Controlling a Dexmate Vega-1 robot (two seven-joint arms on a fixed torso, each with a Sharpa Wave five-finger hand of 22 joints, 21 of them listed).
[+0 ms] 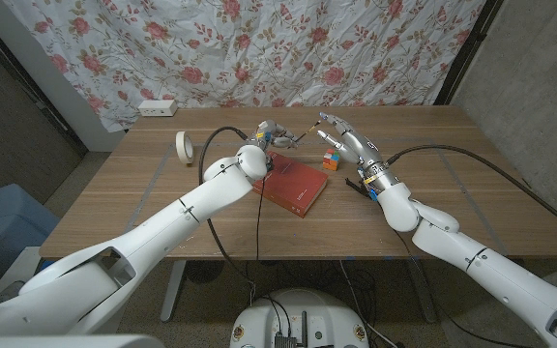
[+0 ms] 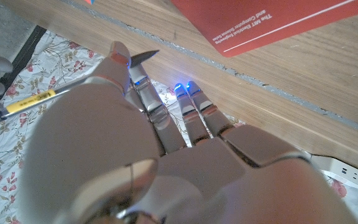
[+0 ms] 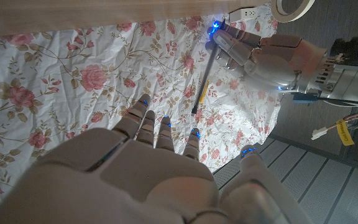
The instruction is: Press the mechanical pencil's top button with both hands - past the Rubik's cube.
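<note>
The left hand (image 1: 265, 134) grips the mechanical pencil (image 1: 298, 136) above the red book (image 1: 293, 184). The right hand (image 1: 341, 135), fingers spread, hovers over the Rubik's cube (image 1: 330, 160), seemingly just beside the pencil's end.

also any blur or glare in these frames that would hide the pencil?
Head view: dim, even light, the mechanical pencil is tiny between the hands. Left wrist view: the left hand is soft, out of focus; pencil sharp. Right wrist view: pencil clear; blue fingertip lights, no glare.

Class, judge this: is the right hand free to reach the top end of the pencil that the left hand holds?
Probably yes. The left hand holds the mechanical pencil up in the air, and the right hand is open with no obstacle between them.
</note>
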